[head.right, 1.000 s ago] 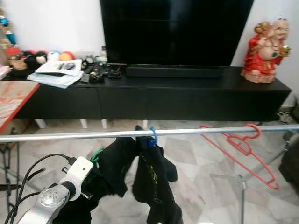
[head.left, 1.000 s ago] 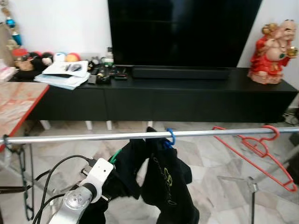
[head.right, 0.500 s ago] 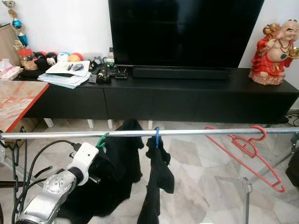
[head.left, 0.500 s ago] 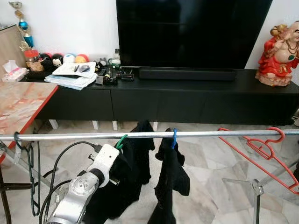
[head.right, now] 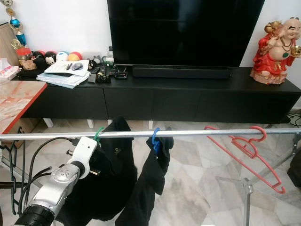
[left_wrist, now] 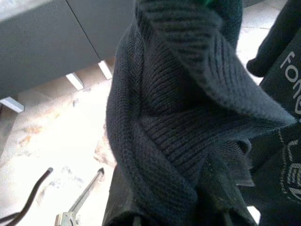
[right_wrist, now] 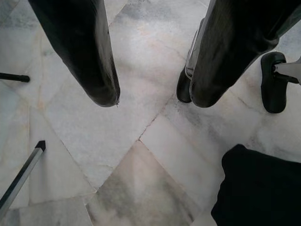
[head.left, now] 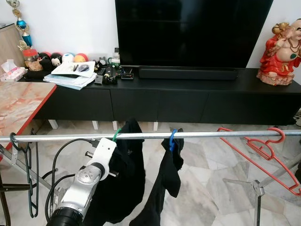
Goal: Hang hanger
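A silver rail [head.left: 211, 134] runs across in front of me. A green hanger [head.left: 116, 133] has its hook over the rail, and a black knit garment [head.left: 124, 179] hangs from it. My left arm [head.left: 89, 176] reaches up to that garment just below the rail. My left gripper [head.left: 117, 159] is buried in the dark folds, and the left wrist view looks closely at the knit cloth [left_wrist: 178, 117]. Beside it a blue hanger [head.left: 172, 139] carries another black garment. My right gripper [right_wrist: 150, 96] hangs open over the marble floor, with nothing in it.
An empty red hanger [head.left: 263, 150] hangs at the rail's right end, and dark hangers [head.left: 28, 179] at its left end. A marble-topped table [head.left: 19, 103] stands on the left. Behind are a black TV console [head.left: 197, 94] and a red figurine [head.left: 281, 47]. The rack's leg [head.left: 256, 188] stands low on the right.
My left arm has risen with the black garment. The green hanger's hook, which was below the rail, now sits on it. The blue hanger's garment has swung. The camera has shifted too.
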Robot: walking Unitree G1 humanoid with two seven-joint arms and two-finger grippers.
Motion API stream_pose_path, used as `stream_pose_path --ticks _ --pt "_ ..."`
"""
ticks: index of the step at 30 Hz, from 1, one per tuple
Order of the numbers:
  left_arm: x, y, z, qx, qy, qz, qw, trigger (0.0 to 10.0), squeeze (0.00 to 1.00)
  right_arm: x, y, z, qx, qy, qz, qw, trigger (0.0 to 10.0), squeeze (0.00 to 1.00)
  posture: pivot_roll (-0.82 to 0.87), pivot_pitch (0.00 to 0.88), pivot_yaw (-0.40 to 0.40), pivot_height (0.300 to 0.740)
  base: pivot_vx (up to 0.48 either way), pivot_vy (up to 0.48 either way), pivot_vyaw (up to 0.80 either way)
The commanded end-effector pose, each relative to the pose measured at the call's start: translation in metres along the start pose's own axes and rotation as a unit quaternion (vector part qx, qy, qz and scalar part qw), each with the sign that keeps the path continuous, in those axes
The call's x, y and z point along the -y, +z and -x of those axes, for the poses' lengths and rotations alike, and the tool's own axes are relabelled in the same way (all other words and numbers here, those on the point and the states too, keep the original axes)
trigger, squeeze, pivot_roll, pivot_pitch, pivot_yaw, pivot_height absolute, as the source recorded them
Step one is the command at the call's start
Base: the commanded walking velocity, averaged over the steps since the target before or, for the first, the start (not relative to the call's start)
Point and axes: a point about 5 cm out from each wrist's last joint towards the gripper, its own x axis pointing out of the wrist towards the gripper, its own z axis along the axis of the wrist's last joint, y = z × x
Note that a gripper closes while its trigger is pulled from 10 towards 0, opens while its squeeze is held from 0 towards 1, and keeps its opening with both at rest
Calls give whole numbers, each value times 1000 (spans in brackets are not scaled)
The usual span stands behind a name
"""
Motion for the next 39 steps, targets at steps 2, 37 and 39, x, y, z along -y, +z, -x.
stream_pose_path --ticks 2,37,39 --pt "0 7 -5 -8 12 21 1000 10000 0 1 0 0 -2 -2 -1 1000 10000 0 155 0 -21 740 0 0 0" --pt "9 -14 73 69 -88 64 992 10000 1000 3 -5 1 -9 2 16 1000 10000 0 185 0 -8 740 0 0 0" --pt "5 -21 79 61 -81 69 992 10000 1000 3 -6 1 -9 2 16 1000 10000 0 183 0 -7 740 0 0 0"
